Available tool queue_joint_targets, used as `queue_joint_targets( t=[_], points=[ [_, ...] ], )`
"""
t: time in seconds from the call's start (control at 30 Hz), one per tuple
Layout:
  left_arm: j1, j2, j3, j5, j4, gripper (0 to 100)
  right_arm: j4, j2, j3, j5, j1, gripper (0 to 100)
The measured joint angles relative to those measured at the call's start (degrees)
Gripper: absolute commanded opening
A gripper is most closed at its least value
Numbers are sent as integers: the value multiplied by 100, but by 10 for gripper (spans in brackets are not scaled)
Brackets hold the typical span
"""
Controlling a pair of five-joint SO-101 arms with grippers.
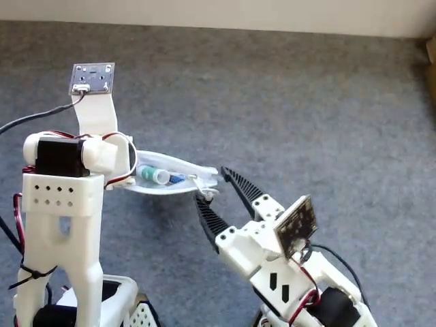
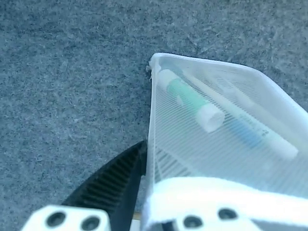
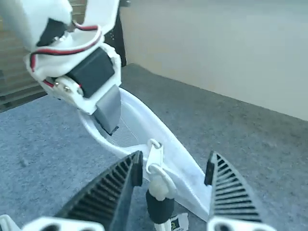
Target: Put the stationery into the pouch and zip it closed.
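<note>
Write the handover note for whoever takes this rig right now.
Left gripper: shut on one end of the pouch.
Right gripper: open, fingers either side of the zipper pull, not gripping it.
Done: the green-banded tube and the pen lie inside the pouch.
To do: grip the zipper pull and draw it along to close the pouch, which looks open.

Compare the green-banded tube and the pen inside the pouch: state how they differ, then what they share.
The tube is short and thick; the pen is long and thin. The tube carries a green band, the pen a blue patch. The tube ends in a wide white cap, the pen in a narrow end. Both lie side by side, roughly parallel, inside the mesh pouch.
</note>
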Motion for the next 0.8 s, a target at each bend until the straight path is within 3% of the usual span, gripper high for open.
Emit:
queue_joint_targets(
  t=[0.23,0.5,0.7,0.8],
  points=[
    [-18,0,0,0,0,7,316,-35,193,-70,53,199],
    [-18,0,0,0,0,7,-703,35,1336,44,53,197],
    [-26,0,88,0,-9,7,-756,35,1389,53,88,70],
    [-62,0,88,0,-35,7,-756,26,1389,62,176,65]
  ],
)
